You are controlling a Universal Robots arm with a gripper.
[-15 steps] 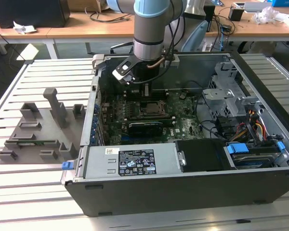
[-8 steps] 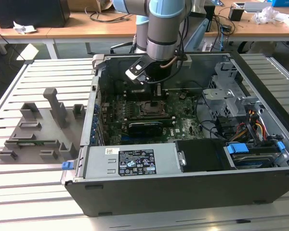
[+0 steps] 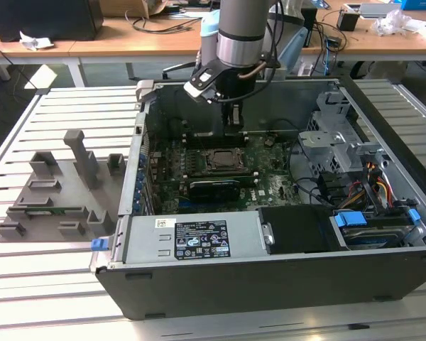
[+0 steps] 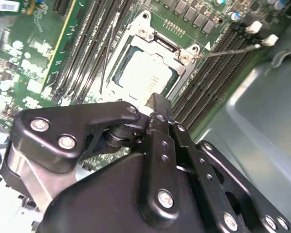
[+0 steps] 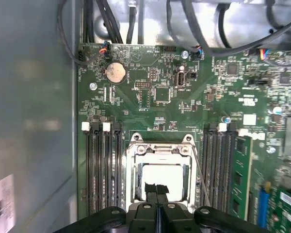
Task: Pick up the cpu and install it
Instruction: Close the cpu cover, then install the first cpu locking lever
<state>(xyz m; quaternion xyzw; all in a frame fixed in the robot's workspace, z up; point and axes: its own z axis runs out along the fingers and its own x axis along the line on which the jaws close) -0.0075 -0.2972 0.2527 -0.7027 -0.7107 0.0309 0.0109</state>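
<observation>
My gripper hangs inside the open computer case, just above the motherboard's socket frame. In both wrist views its black fingers are pressed together with nothing between them. Below the fingertips a pale, shiny square lies flat inside the metal-edged socket frame; it looks like the cpu. The fingertips stand over one edge of that square and hide a small part of it. Whether they touch it I cannot tell.
Memory slots flank the socket on both sides, and a thin lever wire sticks out beside it. A grey fixture tray with upright posts sits at the exterior view's left. The power supply, drive cage and cables crowd the case.
</observation>
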